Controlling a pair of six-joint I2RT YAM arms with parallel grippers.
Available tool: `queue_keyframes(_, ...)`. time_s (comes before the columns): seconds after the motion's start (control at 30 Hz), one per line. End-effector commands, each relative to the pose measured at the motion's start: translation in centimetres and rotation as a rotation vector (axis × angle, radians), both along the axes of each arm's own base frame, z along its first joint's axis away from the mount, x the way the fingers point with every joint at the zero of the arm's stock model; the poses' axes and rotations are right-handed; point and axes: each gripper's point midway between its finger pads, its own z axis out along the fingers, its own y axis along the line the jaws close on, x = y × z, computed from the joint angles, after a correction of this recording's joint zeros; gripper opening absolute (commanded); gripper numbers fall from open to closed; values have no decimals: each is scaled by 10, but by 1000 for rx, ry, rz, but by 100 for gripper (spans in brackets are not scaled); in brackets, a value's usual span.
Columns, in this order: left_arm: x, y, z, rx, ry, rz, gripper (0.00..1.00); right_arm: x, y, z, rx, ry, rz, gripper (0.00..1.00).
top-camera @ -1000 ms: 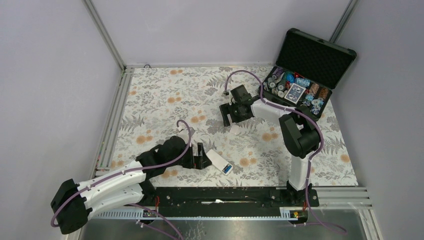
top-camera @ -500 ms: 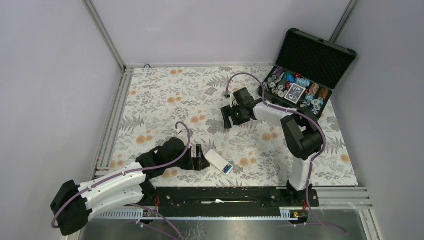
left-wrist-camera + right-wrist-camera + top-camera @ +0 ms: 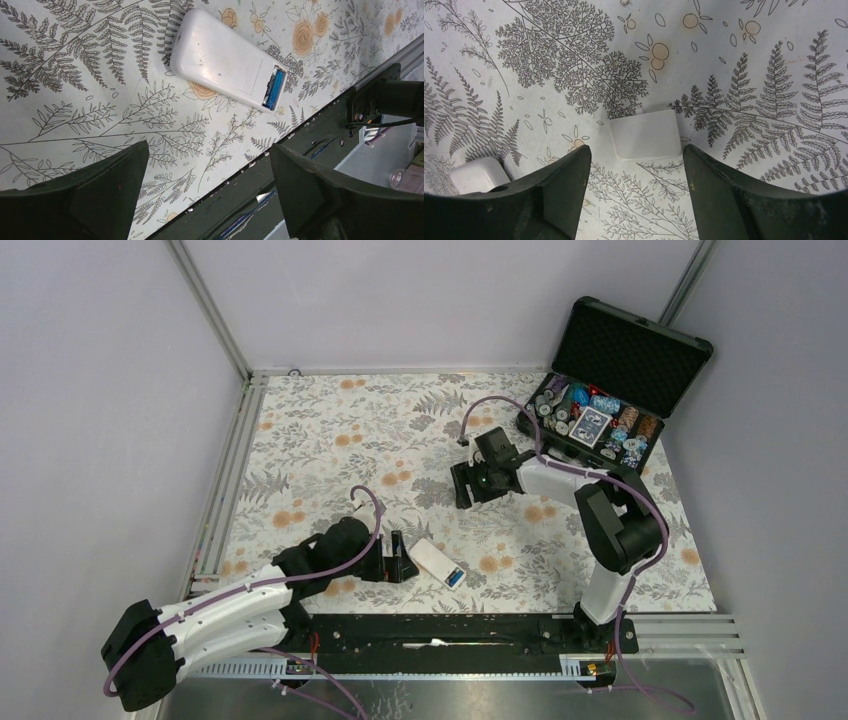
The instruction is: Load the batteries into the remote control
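The remote control [image 3: 222, 65] lies back-up on the floral table, white, near the front edge [image 3: 432, 558]. Its compartment at one end is uncovered and a blue battery [image 3: 274, 89] sits inside, also visible from above [image 3: 455, 577]. My left gripper [image 3: 209, 150] hangs open just left of the remote [image 3: 395, 558], holding nothing. My right gripper [image 3: 636, 150] is low over the table's middle [image 3: 466, 486], open. A small white cover plate [image 3: 646, 135] lies flat between and just ahead of its fingertips, untouched.
A black hard case [image 3: 640, 454] with its foam lid up stands at the back right, holding poker chips [image 3: 595, 420] and cards. A black rail [image 3: 300, 150] runs along the table's front edge. A white rounded corner [image 3: 478, 174] shows low left in the right wrist view.
My right gripper has shifted a little right and toward the front, covering the white plate from above, and its jaws have narrowed. The left arm and the remote have hardly moved.
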Motion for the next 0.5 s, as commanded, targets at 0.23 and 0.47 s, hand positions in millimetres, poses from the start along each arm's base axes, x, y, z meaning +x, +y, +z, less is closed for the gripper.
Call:
queue_keyframes(0.23, 8, -7, 10, -37, -33, 4, 99, -44, -7, -30, -92, 132, 8, 75)
queue_keyframes(0.47, 9, -5, 9, -29, -30, 5, 99, -44, -11, -36, -169, 120, 10, 74)
